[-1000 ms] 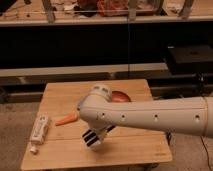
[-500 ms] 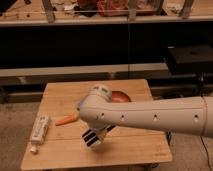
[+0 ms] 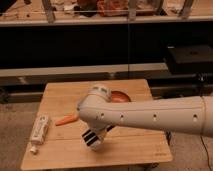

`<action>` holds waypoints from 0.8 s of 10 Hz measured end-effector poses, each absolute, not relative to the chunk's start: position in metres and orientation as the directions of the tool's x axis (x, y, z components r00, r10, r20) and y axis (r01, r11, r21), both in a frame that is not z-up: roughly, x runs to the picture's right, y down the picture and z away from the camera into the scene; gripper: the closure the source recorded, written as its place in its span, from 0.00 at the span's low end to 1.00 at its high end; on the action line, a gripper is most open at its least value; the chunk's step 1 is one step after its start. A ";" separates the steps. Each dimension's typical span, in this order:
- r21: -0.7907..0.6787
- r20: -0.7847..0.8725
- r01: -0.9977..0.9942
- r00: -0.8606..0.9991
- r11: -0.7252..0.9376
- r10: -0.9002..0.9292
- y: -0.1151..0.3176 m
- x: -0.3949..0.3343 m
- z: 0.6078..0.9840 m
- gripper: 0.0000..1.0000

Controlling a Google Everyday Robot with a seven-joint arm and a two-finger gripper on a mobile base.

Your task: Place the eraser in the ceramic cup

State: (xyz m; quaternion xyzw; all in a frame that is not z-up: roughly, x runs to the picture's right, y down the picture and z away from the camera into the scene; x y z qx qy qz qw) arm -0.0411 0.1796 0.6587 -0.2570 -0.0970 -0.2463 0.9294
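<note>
My white arm (image 3: pixel 150 116) reaches in from the right across a wooden table (image 3: pixel 60 95). My gripper (image 3: pixel 93 139) is pale with dark stripes. It points down over the front middle of the table, well above the surface. A reddish-brown ceramic vessel (image 3: pixel 120 97) sits behind the arm near the table's back right, mostly hidden by it. No eraser shows; it may be hidden by the gripper or the arm.
An orange carrot (image 3: pixel 66 120) lies left of the gripper. A white tube (image 3: pixel 39 131) lies near the table's left front edge. A dark shelf unit stands behind the table, and a black box (image 3: pixel 192 57) is at the right.
</note>
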 end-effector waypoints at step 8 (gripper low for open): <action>-0.423 0.420 0.566 0.814 0.708 -0.400 0.185 -0.054 0.661 0.94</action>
